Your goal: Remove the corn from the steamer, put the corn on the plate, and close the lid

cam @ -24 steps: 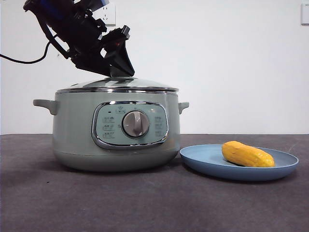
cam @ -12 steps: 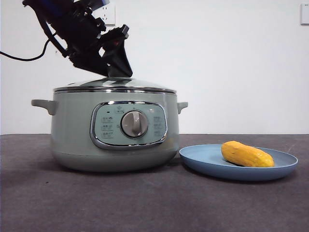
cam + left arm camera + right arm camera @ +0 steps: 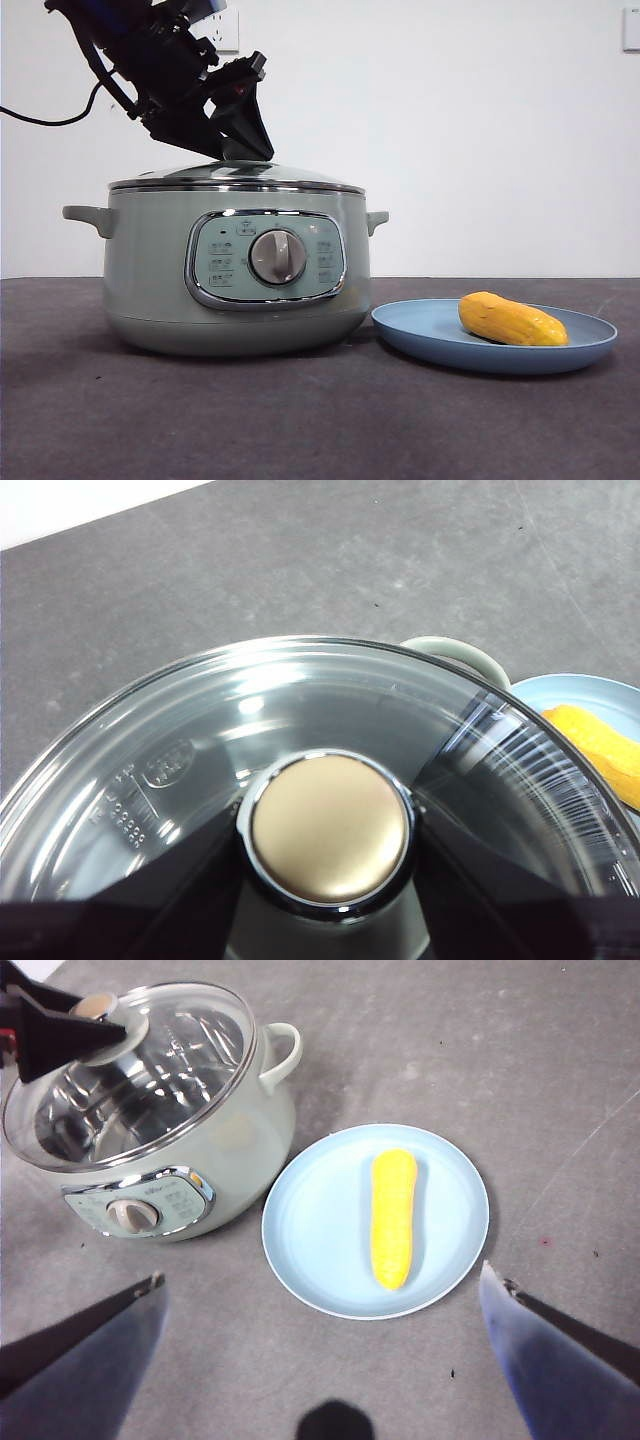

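The pale green steamer [image 3: 150, 280] stands left of centre with the glass lid [image 3: 235, 175] sitting flat on its rim. My left gripper [image 3: 243, 150] comes down from the upper left and is shut on the lid's knob [image 3: 330, 828]. The corn [image 3: 512, 320] lies on the light-blue plate [image 3: 590, 345] to the right of the steamer. My right gripper [image 3: 322, 1275] is open and empty, high above the table. In its view I see the plate [image 3: 310, 1230], the corn [image 3: 393, 1218], the steamer [image 3: 230, 1130], the lid [image 3: 130, 1070] and my left gripper [image 3: 100, 1030].
The dark grey table [image 3: 320, 430] stretches in front of the steamer and plate. A white wall [image 3: 480, 130] stands behind. A black cable [image 3: 50, 122] hangs from the left arm. The steamer's side handle [image 3: 450, 652] points toward the plate.
The steamer with the lid on it has shifted slightly to the left. My left gripper stays on the knob. The plate and corn have not moved.
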Controlling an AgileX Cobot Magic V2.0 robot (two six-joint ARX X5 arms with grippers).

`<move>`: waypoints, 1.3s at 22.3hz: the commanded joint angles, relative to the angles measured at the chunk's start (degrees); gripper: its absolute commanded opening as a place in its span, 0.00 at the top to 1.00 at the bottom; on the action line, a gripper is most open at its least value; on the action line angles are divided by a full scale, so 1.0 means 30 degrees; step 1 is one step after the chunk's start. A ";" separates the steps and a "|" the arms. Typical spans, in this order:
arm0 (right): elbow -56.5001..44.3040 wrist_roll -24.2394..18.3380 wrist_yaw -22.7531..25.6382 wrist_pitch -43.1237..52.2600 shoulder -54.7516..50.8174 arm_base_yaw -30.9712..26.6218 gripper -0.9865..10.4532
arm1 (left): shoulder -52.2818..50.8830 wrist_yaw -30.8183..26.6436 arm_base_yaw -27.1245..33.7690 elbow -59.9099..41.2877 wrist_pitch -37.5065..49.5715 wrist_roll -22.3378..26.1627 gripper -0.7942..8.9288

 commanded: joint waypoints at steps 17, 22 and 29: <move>-0.0109 -0.0678 -0.0036 -0.0146 -0.0051 0.0044 0.37 | -0.0860 0.0772 0.0000 0.5107 -0.7643 -0.0350 0.34; -0.0109 -0.1355 -0.1107 -0.0153 -0.0051 0.0044 0.37 | -0.0998 0.2783 0.0000 0.8393 -1.4637 -0.0342 0.34; -0.0109 -0.2259 -0.2754 -0.0605 0.0058 0.0044 0.37 | -0.2222 0.5071 -0.0015 1.0214 -2.1143 0.0226 0.45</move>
